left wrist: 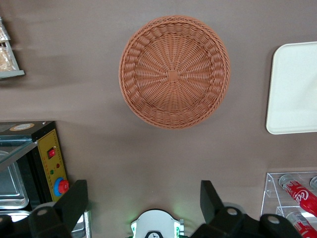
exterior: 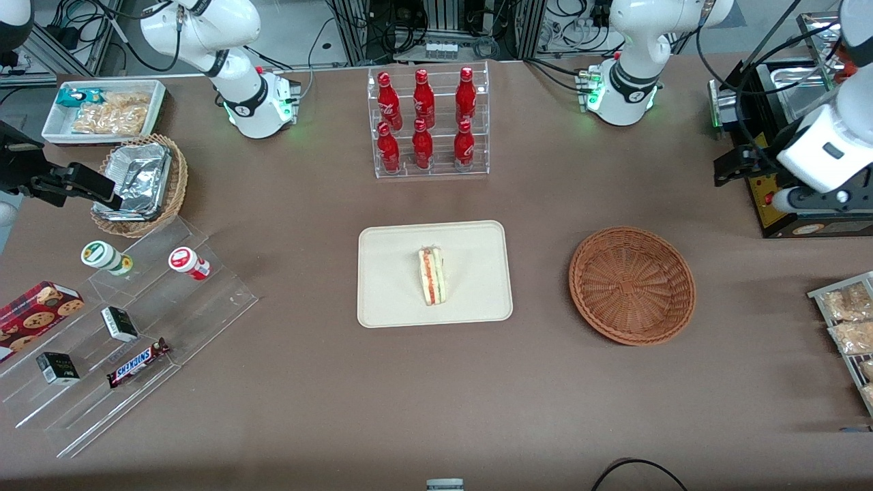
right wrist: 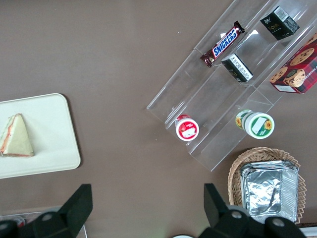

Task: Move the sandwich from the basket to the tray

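Observation:
The sandwich (exterior: 431, 276) lies on the cream tray (exterior: 395, 300) at the middle of the table; it also shows in the right wrist view (right wrist: 16, 136) on the tray (right wrist: 54, 129). The reddish-brown wicker basket (exterior: 632, 285) stands beside the tray, toward the working arm's end, with nothing in it (left wrist: 174, 72). My left gripper (exterior: 733, 167) hangs high above the table, farther from the front camera than the basket and off toward the working arm's end. It is open and holds nothing (left wrist: 143, 191). One edge of the tray (left wrist: 294, 89) shows in the left wrist view.
A clear rack of red bottles (exterior: 427, 123) stands farther back than the tray. A black box with a red button (exterior: 784, 204) sits under my gripper. Snack packets (exterior: 846, 327) lie at the working arm's end. A stepped acrylic shelf (exterior: 123, 327), a tan foil basket (exterior: 140, 184) and a white bin (exterior: 102, 109) lie toward the parked arm's end.

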Tool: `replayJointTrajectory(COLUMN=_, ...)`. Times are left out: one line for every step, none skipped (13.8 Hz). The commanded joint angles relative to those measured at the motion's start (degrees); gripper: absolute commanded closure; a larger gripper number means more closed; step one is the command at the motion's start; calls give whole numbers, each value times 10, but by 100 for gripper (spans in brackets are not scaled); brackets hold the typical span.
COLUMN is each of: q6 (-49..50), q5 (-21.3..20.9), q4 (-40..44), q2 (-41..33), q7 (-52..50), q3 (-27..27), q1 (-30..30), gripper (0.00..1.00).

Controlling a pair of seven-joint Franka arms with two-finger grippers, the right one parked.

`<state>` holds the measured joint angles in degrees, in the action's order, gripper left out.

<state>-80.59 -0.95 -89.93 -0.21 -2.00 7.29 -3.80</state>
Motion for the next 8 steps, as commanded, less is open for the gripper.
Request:
replayJointTrajectory(q6=-39, q5=-5, q4=-23, q2=-15, q7=10, q3=-6, q1=-4, gripper=0)
replayJointTrajectory(q6=-52, q5=-4, q4=-31, q2=-15, q7=10, q3=-7, q1=-5, gripper=0)
replayJointTrajectory(q6=-54, q5=-1, q4=-33, q2=-15, q7=10, q3=-10, q1=-8, gripper=0)
replayJointTrajectory(q6=-53, q5=2, q4=-32, q2=-15, q7=10, q3=-14, q1=-12, gripper=0)
replayJointTrajectory(q6=-52, q5=3, q4=-31, q2=-15, q7=10, q3=-18, q1=-12, gripper=0)
replayJointTrajectory(q6=-51, q5=4, q4=-31, q2=-15, q7=10, q3=-25, q1=-12, gripper=0)
replayJointTrajectory(q6=-52, q5=5, q4=-31, q2=-15, q7=10, q3=-29, q1=-12, gripper=0)
replayJointTrajectory(q6=-51, q5=5, q4=-31, q2=-16, q7=10, q3=-36, q1=-12, gripper=0)
